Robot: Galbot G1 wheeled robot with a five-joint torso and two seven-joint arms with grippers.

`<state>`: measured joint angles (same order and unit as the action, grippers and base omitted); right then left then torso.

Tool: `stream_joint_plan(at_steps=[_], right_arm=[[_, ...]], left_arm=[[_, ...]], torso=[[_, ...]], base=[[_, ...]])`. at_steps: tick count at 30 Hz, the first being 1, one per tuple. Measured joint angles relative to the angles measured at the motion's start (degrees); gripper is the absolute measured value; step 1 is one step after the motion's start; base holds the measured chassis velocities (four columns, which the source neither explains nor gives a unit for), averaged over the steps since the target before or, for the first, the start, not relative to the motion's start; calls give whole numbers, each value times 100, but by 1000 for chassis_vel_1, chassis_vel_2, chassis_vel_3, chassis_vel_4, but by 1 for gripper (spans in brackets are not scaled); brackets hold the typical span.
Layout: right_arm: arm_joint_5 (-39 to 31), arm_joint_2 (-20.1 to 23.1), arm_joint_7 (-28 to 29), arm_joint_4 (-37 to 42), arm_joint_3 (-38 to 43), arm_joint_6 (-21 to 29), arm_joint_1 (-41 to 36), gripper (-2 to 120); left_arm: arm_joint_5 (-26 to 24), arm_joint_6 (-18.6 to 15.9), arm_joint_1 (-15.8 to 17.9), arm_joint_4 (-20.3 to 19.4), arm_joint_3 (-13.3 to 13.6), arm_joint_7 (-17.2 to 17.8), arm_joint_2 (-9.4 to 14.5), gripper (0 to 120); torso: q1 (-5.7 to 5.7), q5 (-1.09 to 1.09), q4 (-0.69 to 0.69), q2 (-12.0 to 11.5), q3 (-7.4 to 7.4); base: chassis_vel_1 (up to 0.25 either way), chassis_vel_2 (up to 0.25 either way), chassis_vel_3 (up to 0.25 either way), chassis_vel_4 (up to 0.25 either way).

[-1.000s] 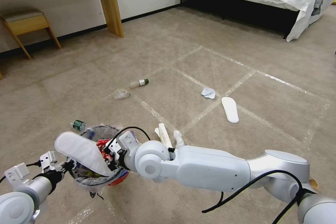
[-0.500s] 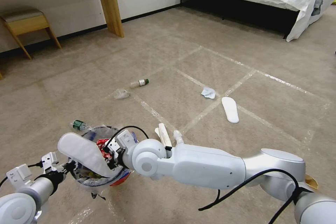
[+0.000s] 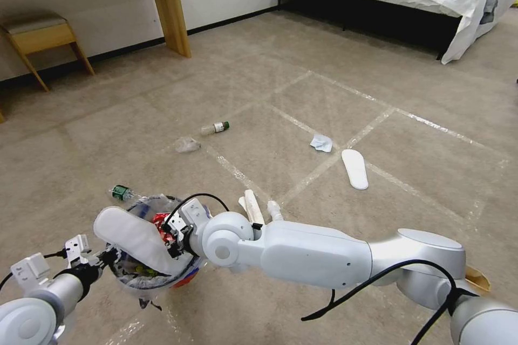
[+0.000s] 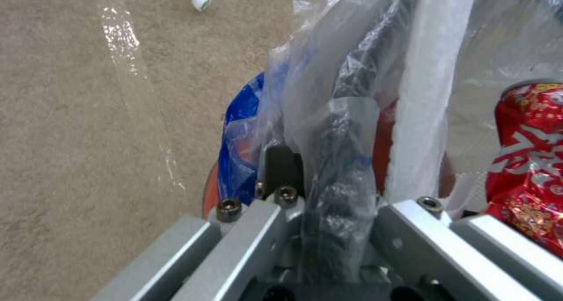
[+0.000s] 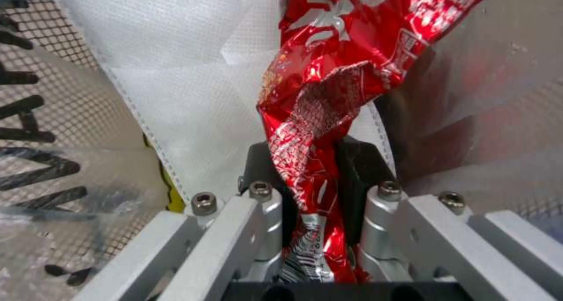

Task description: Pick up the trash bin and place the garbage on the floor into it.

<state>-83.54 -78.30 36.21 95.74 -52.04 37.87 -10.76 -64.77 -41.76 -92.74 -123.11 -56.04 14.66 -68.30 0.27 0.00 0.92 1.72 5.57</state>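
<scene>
Trash bin [image 3: 154,259] hangs clamped by its rim in your left gripper [image 3: 105,256]. Over it, your right gripper [image 3: 171,234] pinches a red wrapper [image 5: 328,98] — unreleased. Beyond the bin, a bottle [image 3: 215,128], tissue [image 3: 321,143] and white insole [image 3: 355,168] remain — much left.

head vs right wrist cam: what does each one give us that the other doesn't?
Head view alone: the left gripper clamped on the trash bin rim, holding it off the floor, plus the litter on the carpet: a clear bottle with a green cap, a crumpled tissue, a white insole.
Right wrist view alone: the fingers pinching the red wrapper flat between them, and the white fabric's weave behind it.
Both: the right gripper over the bin's opening, shut on the red wrapper, with a white insole propped in the bin.
</scene>
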Motion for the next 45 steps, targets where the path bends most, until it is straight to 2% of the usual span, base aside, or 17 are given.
stream_joint_plan(at_steps=[18,20,21,23,24,26,28,29,30,32,34,39,45], right_arm=[[-62,-111,14,-178,-35,28,-43,14],[-62,-87,47,-95,-35,41,-51,22],[-62,-87,47,-95,-35,41,-51,22],[-73,-68,103,-13,-34,56,-52,35],[-73,-68,103,-13,-34,56,-52,35],[-88,-59,138,32,-31,82,-47,45],[-94,-58,150,42,-30,88,-43,47],[-116,-51,184,74,-24,105,-29,55],[-116,-51,184,74,-24,105,-29,55],[-158,-41,254,159,-22,145,-10,69],[-166,-40,279,176,-22,157,-4,70],[-176,-36,303,222,-16,167,23,93],[-178,-38,329,290,37,167,38,100]], left_arm=[[19,0,-2,44,25,-10,-12,1],[19,0,8,59,27,-14,-3,1],[19,0,8,59,27,-14,-3,1],[23,0,17,73,37,-16,-2,1],[23,0,17,73,37,-16,-2,1],[28,0,23,84,47,-16,-3,1],[29,0,24,87,49,-16,-3,1],[33,0,24,97,50,-16,-4,1],[33,0,24,97,50,-16,-4,1],[43,1,20,116,50,-16,-10,1],[45,1,19,121,50,-16,-15,1],[38,1,16,127,56,-57,-27,1],[47,2,35,184,79,-63,-41,1]], torso=[[0,0,0,0,0],[0,0,0,0,0],[0,0,0,0,0],[0,0,0,0,0],[0,0,0,0,0],[0,0,0,0,0],[0,0,0,0,0],[0,0,0,0,0],[0,0,0,0,0],[0,0,0,0,0],[0,0,0,0,0],[0,0,0,0,0],[0,0,0,0,0]], base=[[0,0,0,0],[0,0,0,0],[0,0,0,0],[0,0,0,0],[0,0,0,0],[0,0,0,0],[0,0,0,0],[0,0,0,0],[0,0,0,0],[0,0,0,0],[0,0,0,0],[0,0,0,0],[0,0,0,0]])
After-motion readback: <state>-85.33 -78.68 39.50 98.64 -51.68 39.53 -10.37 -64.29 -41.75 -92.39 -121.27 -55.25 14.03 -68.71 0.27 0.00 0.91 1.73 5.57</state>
